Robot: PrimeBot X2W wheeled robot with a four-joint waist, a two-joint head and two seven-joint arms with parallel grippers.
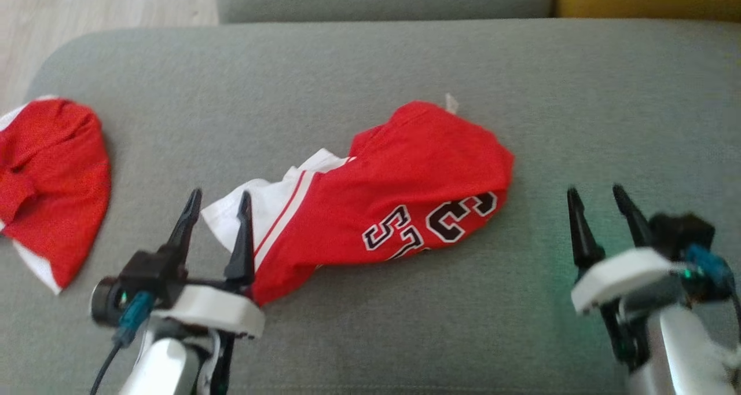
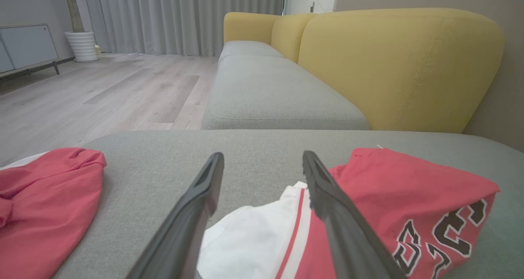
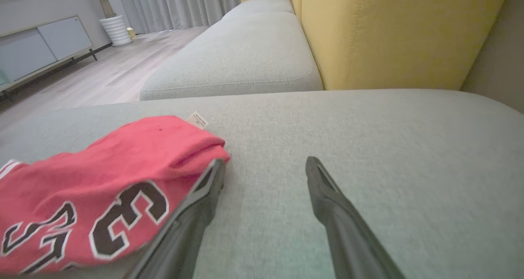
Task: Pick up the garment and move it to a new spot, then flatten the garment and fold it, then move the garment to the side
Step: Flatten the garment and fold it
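Observation:
A red garment [image 1: 399,192] with white trim and black numbers lies crumpled in the middle of the grey sofa seat [image 1: 370,65]. My left gripper [image 1: 220,201] stands open at its white end, one finger over the white cloth; in the left wrist view the garment [image 2: 393,205] lies right of and under the gripper [image 2: 262,156]. My right gripper [image 1: 596,192] is open over bare cushion, to the right of the garment. The right wrist view has the garment [image 3: 102,181] at the left, its edge beside the left finger of the gripper [image 3: 264,162].
A second red garment [image 1: 49,180] lies at the seat's left edge, also in the left wrist view [image 2: 45,201]. Another grey seat [image 2: 270,91] and a yellow backrest [image 2: 393,62] lie beyond. Wooden floor [image 2: 102,91] is off the seat's left.

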